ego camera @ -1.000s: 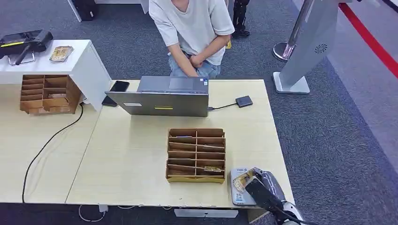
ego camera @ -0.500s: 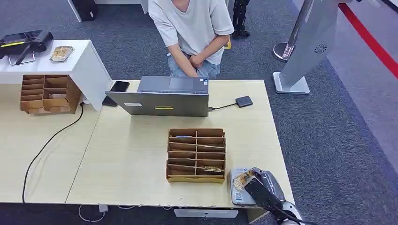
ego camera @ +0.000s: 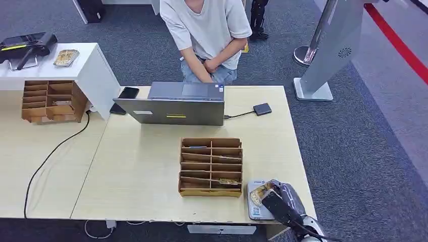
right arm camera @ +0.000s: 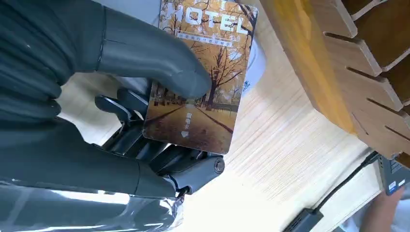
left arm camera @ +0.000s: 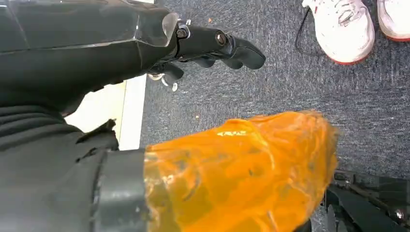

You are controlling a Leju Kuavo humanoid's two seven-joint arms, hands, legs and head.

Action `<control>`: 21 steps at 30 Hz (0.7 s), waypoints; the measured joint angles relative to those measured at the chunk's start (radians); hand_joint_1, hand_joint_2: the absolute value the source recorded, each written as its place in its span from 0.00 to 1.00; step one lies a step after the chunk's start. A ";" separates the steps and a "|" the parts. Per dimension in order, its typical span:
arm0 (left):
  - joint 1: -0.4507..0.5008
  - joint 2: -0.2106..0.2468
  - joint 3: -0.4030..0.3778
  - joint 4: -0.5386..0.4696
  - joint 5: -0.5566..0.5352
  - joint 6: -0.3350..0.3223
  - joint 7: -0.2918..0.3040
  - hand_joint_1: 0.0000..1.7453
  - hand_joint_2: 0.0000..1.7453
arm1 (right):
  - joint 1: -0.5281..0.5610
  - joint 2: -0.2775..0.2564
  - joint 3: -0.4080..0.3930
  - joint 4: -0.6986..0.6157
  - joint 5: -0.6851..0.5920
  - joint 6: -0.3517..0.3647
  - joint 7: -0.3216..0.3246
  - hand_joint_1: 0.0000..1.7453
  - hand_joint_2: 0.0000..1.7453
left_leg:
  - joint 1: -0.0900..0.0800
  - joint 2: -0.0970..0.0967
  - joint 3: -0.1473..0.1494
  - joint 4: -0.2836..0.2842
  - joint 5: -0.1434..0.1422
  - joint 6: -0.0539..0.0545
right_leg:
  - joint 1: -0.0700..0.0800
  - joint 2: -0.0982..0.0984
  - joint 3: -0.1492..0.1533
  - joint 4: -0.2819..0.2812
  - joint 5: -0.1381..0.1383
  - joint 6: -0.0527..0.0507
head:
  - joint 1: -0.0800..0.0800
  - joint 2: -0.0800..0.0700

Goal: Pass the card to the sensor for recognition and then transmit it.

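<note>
Right wrist view: the right hand clamps a hotel key card, thumb pressed on its printed face and fingers underneath, holding it over the grey card sensor at the desk's near right corner, beside the wooden slotted organizer. In the head view the card sits tilted above the sensor; whether it touches the pad cannot be told. To do the read well, the hand should probably lay the card flat and low over the sensor's face, hold steady there, and keep the thumb's pinch firm so the card does not slip. The handover likely goes across the desk to the person sitting behind the laptop at the far edge. The left hand hangs off the desk over the carpet, holding nothing, its fingers loosely apart.
</note>
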 joint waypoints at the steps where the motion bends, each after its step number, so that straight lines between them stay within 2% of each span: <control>1: 0.000 0.000 0.000 0.000 0.000 0.000 0.000 0.00 0.00 | 0.000 0.000 0.001 0.000 0.000 -0.001 0.000 1.00 1.00 | 0.000 0.000 0.000 0.000 0.000 0.000 | 0.000 0.000 0.000 0.000 0.000 0.000 | 0.000 0.000; 21: 0.000 0.000 0.000 0.000 0.015 0.003 0.000 0.00 0.00 | 0.001 0.000 0.003 -0.011 0.027 -0.040 0.010 1.00 1.00 | 0.000 0.000 0.000 0.000 0.000 0.000 | 0.000 0.000 0.000 0.000 0.000 0.000 | 0.000 0.000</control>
